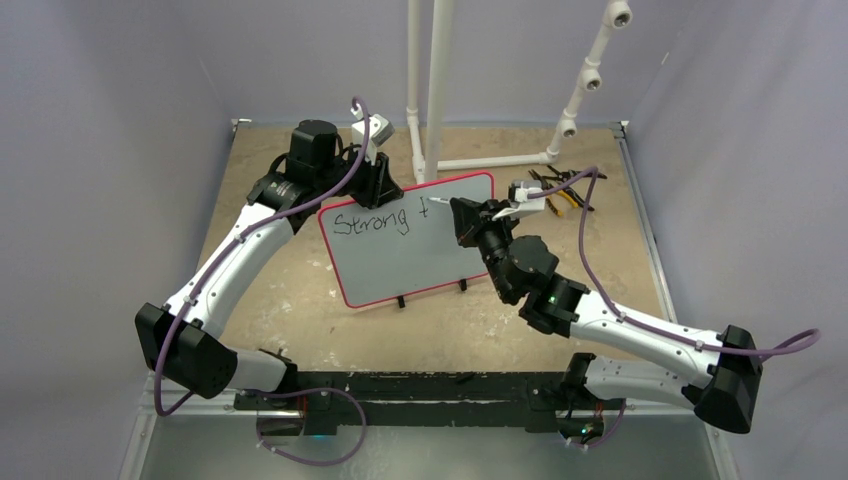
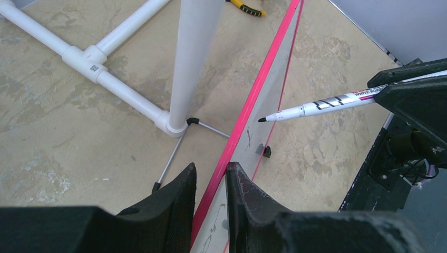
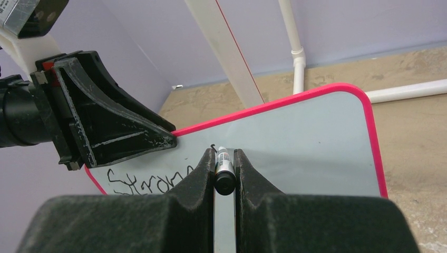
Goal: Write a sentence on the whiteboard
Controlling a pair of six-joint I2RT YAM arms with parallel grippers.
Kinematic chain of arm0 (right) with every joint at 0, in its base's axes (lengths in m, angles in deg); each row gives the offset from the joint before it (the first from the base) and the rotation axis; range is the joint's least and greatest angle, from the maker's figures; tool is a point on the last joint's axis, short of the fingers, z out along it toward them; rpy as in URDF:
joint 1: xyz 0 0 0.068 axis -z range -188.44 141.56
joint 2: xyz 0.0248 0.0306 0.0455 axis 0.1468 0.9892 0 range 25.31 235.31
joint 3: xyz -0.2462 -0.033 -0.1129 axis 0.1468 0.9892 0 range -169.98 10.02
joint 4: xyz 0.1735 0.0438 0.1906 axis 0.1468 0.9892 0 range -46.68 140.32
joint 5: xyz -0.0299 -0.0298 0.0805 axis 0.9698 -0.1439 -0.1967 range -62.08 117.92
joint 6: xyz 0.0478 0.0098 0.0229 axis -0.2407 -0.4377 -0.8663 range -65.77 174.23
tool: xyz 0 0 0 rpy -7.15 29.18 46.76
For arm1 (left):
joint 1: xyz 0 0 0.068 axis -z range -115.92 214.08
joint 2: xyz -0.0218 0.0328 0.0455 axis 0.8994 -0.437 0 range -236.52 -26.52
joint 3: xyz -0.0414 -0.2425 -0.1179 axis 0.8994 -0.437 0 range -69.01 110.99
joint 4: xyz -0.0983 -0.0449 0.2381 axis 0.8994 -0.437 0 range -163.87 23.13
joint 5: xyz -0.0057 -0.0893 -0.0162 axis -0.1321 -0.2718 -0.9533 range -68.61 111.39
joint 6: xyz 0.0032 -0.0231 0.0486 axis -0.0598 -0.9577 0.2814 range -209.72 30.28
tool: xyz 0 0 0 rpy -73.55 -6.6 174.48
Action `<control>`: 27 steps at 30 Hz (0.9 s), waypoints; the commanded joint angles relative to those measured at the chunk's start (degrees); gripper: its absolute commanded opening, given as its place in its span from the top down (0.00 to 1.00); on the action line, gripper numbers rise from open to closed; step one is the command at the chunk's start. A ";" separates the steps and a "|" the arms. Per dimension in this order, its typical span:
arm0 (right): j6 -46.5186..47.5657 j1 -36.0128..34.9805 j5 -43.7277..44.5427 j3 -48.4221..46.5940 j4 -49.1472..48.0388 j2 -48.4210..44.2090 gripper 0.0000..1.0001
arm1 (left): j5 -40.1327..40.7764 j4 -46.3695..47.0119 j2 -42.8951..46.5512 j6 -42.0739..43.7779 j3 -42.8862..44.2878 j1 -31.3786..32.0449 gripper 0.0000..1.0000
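One whiteboard (image 1: 420, 265) stands tilted on two black feet (image 1: 400, 301) on the tan surface (image 1: 300, 310). The left hand (image 2: 210, 171) is clamped on its red top edge. The right hand (image 3: 224, 154) grips one marker (image 3: 224, 169), its tip near the board face. Only the overhead view shows the sentence (image 1: 372, 221) whole so far: "Strong t". The right wrist view hides its end.

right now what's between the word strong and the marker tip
Just a lone "t" on bare whiteboard, next to the marker tip; top external view shows it.
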 commanded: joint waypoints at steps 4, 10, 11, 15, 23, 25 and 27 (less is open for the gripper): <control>0.74 -0.23 1.55 -2.53 -1.36 0.72 1.00 | 0.85 -2.45 0.21 0.10 0.08 0.14 1.00; -0.67 -0.23 3.11 -2.09 1.16 1.09 1.00 | 0.89 -2.53 0.40 0.10 0.01 0.14 1.00; -1.09 -0.23 3.18 -2.05 1.79 1.03 1.00 | 0.84 -2.58 0.48 0.09 -0.02 0.14 1.00; -2.80 -0.23 2.76 -0.98 4.37 -0.17 1.00 | 0.84 -2.62 0.75 0.10 -0.28 0.14 1.00; -5.82 -0.23 1.31 1.24 8.31 -1.69 1.00 | 0.82 -2.60 1.11 0.01 -0.29 0.14 1.00; -6.28 -0.23 1.01 1.43 8.67 -1.40 1.00 | 0.89 -2.57 1.24 -0.07 -0.34 0.14 1.00; -6.71 -0.23 0.98 1.49 8.86 -1.21 1.00 | 0.95 -2.58 1.28 -0.11 -0.39 0.13 1.00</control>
